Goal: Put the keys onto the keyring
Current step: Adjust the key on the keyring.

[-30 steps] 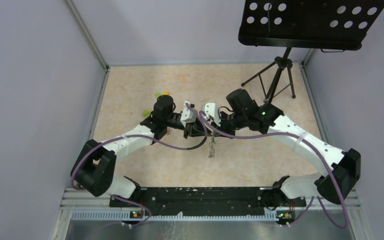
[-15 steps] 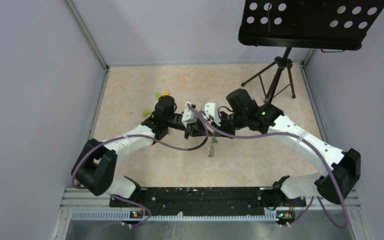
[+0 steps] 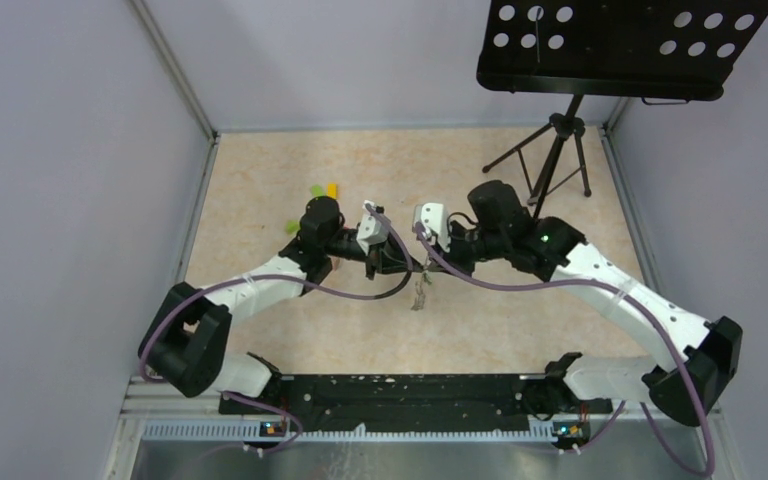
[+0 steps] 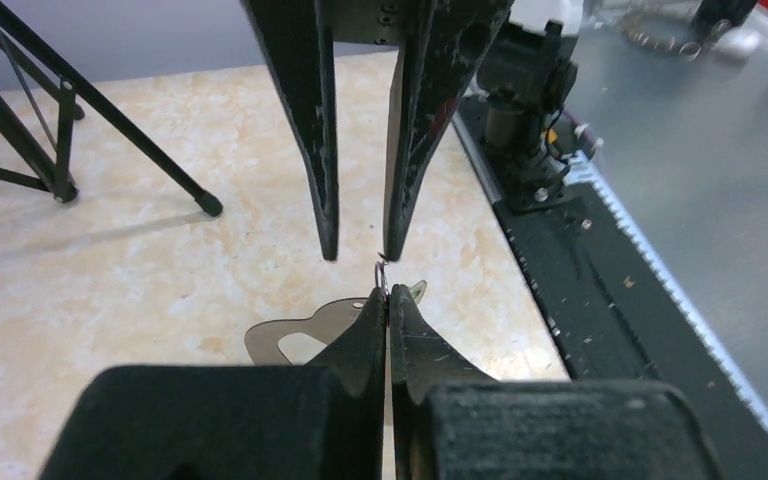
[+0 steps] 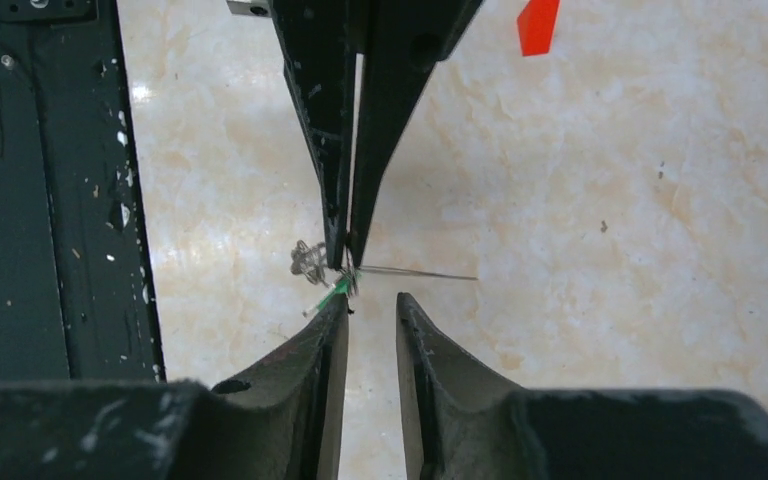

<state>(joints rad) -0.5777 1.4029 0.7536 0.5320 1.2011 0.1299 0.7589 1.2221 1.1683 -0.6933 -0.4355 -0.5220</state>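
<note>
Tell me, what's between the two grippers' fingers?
In the right wrist view, the thin keyring and a key's green tag sit between the shut left fingers and open right fingers.

Beige marbled table (image 3: 250, 180), pale lilac walls (image 3: 60, 150), black perforated tripod stand (image 3: 620, 50).

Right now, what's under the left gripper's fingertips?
Keys hang just below the left gripper, which is shut on the thin keyring. One key carries a green tag, and the table lies beneath. The gripper's fingers cover how the keys join the ring.
</note>
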